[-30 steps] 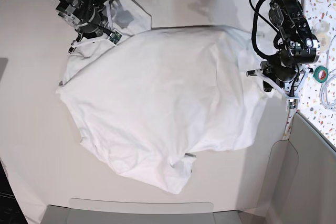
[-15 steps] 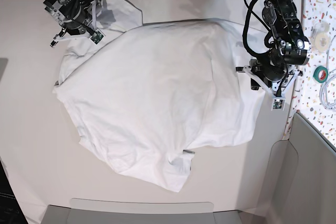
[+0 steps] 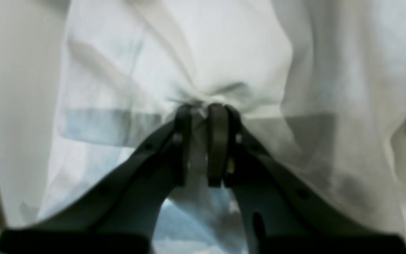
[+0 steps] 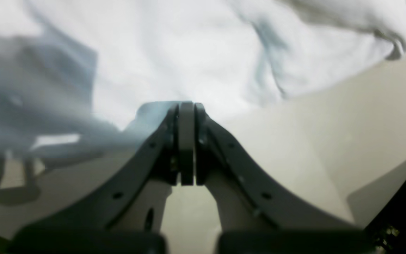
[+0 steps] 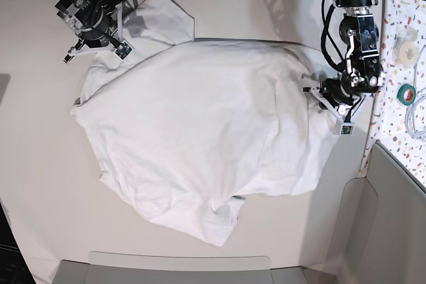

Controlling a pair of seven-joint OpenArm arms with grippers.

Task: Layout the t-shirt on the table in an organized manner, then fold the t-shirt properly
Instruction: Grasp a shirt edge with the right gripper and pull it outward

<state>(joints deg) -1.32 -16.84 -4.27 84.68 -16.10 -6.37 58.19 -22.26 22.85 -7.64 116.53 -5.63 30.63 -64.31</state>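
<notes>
The white t-shirt point(image 5: 200, 124) lies spread and wrinkled over the middle of the off-white table point(image 5: 40, 184). At the shirt's right edge, my left gripper point(image 5: 331, 100) is shut on a bunched pinch of fabric. The left wrist view shows that cloth point(image 3: 224, 53) gathered between the dark fingertips of the left gripper point(image 3: 203, 109). My right gripper point(image 5: 100, 41) is at the shirt's far left corner, beside a sleeve point(image 5: 160, 21). Its jaws point(image 4: 186, 104) are pressed flat together with the fabric's edge point(image 4: 174, 53) running into their tips.
A speckled terrazzo panel point(image 5: 399, 141) borders the table on the right and carries a green tape roll point(image 5: 407, 94), pale rolls point(image 5: 403, 41) and a white cable point(image 5: 417, 121). Grey trays sit at the front edge point(image 5: 180, 265) and the right front point(image 5: 393, 217).
My left gripper has closed on the shirt's right edge and moved down. The right arm pulled the far left corner outward, shifting the cloth slightly.
</notes>
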